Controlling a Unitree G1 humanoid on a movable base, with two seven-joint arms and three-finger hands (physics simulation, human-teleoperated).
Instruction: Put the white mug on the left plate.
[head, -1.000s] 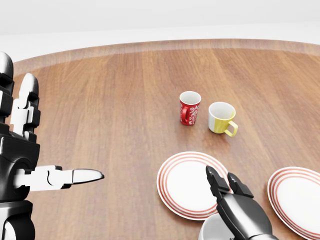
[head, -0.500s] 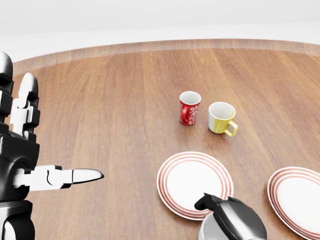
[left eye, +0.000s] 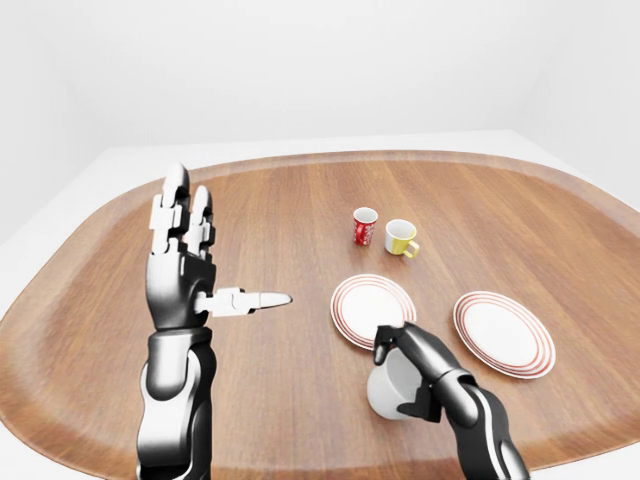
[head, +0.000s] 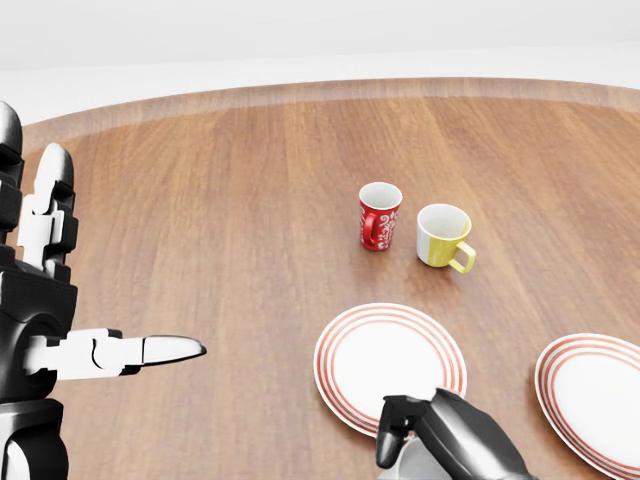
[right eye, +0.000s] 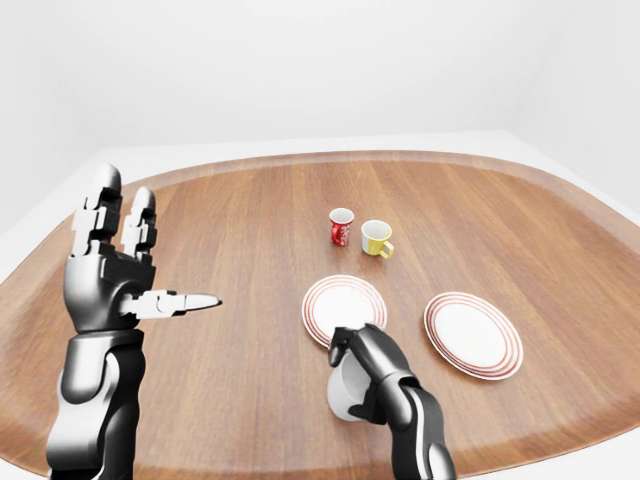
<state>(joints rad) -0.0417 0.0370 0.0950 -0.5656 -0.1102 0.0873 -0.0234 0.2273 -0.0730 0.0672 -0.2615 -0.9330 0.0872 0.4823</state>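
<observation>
Nearest the robot, the white mug (left eye: 388, 388) is seen standing on the surface (left eye: 300, 200), just short of the left plate (left eye: 372, 298), at roughly six o'clock from it in the left-eye view. The right hand (left eye: 412, 372) is wrapped over the mug: its dark fingers (left eye: 384, 341) curl across the rim on the far side, with another pressed against the side wall, so the mug is judged to be gripped. Whether it has been raised off the wood cannot be told; its base looks to sit on or very near the surface.

The left hand (left eye: 185, 265) is held upright at about nine o'clock from the plate, well apart from everything, its fingers spread and one pointing sideways, with nothing in it.

The left plate is bare, as is the right plate (left eye: 504, 332) at its three o'clock. Farther off, at twelve o'clock from the left plate, a red mug (head: 379, 215) and a yellow mug (head: 444, 236) stand close together, untouched.

By this showing, the reach and grasp are taken as done. Lifting, carrying the short way over the plate's rim, setting down upright on it and releasing are left.
</observation>
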